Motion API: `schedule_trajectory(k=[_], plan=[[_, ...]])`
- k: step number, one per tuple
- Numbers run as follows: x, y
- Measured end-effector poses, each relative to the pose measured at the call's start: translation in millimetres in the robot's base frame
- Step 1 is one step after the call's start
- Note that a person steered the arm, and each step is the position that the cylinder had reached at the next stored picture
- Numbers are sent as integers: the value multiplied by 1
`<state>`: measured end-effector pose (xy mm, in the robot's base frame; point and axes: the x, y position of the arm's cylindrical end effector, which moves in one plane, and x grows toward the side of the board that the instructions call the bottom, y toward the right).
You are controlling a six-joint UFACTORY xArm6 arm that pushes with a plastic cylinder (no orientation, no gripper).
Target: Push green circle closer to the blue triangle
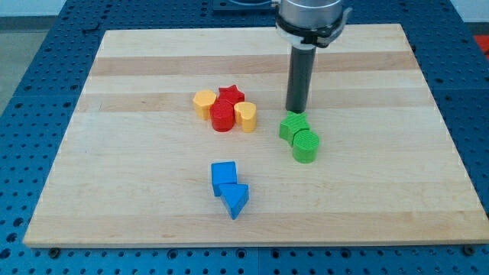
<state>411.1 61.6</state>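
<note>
Rod's top cut off by the view's top edge; my tip [296, 111] sits just above the green star [291, 125], contact unclear; it has no jaws and grips nothing; green circle [306, 145] touches the star, right of and above blue triangle [236, 200]; blue cube [224, 176] adjoins the triangle on the bench [137, 191].

One camera only, no second view to compare. It sits above the near edge of the wooden board [252, 221] and looks down at a slant toward the far edge, which narrows toward the view's top. Medium range: the whole board fits, with blue perforated table [30, 92] showing on all sides. The arm enters from the top edge, cropped above its collar.
</note>
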Motion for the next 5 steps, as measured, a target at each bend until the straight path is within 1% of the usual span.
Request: schedule_trajectory(k=[2, 3, 4, 5], plan=[[66, 16], [86, 16], [76, 19], [64, 59]])
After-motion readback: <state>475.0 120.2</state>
